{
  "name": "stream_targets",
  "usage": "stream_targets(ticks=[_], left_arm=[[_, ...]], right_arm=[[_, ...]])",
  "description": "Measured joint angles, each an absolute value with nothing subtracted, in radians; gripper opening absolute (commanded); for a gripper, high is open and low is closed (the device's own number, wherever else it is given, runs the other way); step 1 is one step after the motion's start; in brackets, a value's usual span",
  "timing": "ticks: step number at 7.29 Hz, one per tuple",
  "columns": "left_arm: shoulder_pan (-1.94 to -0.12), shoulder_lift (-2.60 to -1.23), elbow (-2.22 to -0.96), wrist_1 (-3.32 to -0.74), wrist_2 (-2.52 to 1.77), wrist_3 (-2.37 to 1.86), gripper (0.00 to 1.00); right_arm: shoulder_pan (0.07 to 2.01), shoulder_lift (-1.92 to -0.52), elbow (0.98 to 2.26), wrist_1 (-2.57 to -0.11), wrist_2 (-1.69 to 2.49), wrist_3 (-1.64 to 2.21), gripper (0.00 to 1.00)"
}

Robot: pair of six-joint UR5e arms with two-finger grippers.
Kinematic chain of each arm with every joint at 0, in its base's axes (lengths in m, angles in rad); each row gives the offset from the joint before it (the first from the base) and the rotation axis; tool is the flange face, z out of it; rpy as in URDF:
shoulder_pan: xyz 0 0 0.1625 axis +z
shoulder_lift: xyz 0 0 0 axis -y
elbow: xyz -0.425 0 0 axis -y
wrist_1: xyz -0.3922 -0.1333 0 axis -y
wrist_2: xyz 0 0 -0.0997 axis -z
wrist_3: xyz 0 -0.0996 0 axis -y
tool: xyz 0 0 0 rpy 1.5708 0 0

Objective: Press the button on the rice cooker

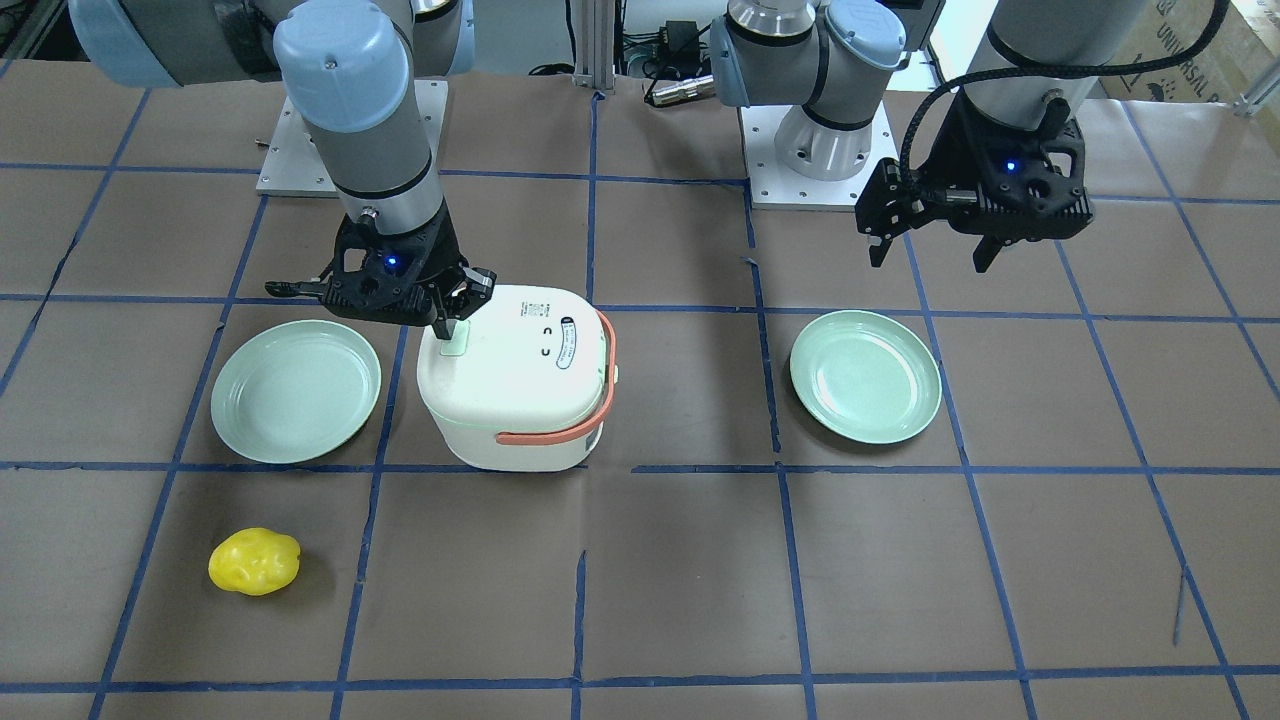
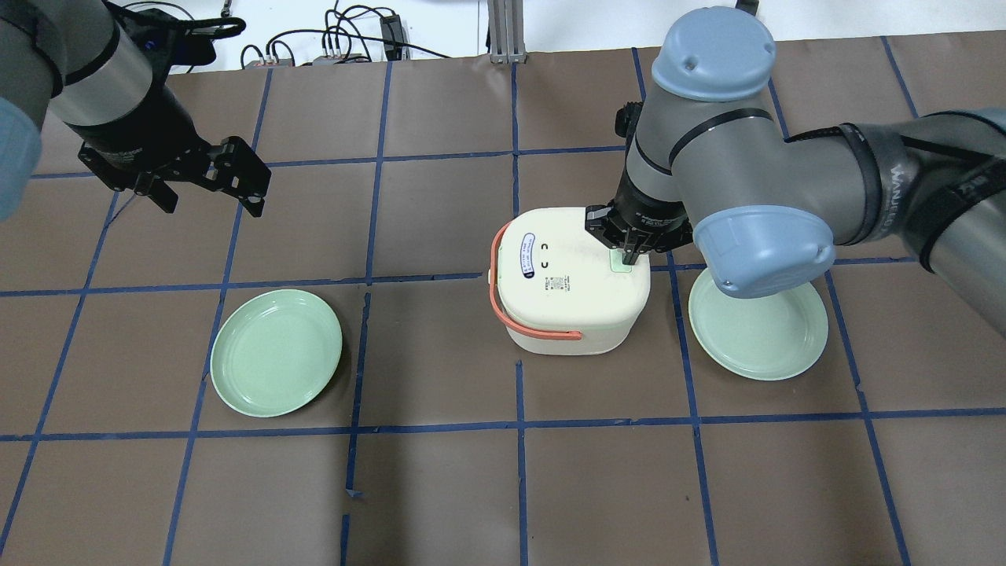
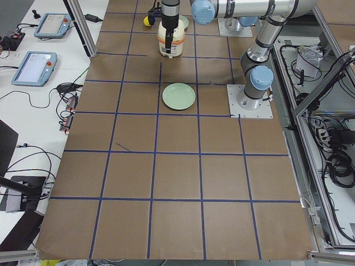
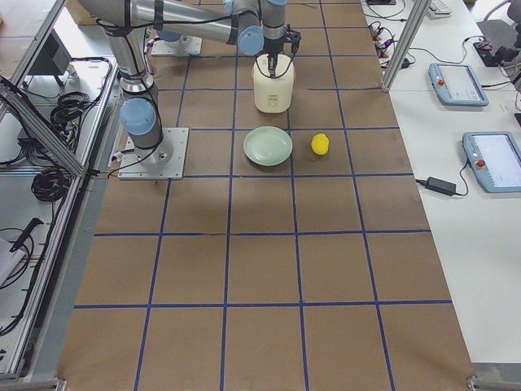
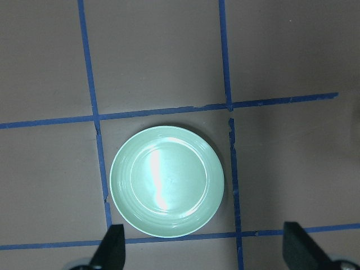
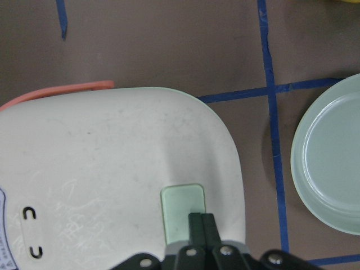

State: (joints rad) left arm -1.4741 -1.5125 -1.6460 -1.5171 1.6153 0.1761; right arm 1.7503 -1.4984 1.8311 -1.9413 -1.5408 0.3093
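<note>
Covering the bench [image 2: 786,487] is brown paper [image 2: 440,495] gridded with blue tape [image 2: 520,472], where the rice cooker [image 2: 574,306] is set near the middle, its mint button [image 6: 180,203] touched by the clenched fingers [image 6: 196,228] of the right gripper [image 6: 201,215], while the left gripper [image 2: 212,203] is held spread, raised near a green plate [image 5: 167,180].

We see a brown table [image 1: 680,600] crossed by blue tape lines [image 1: 1000,468]. One green plate [image 1: 296,390] lies flat on it, a second green plate [image 1: 866,376] lies well apart, and a lumpy yellow fruit [image 1: 254,561] sits near the first.
</note>
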Motion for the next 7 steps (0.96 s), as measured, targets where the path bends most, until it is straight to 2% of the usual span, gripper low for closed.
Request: stream_targets(ticks=[7], left_arm=[[-1.474,-1.512,-1.646,-1.517,1.615,0.175,1.0]], right_arm=[[1.751,-1.496,1.838,-1.945,-1.503,0.313,0.12]])
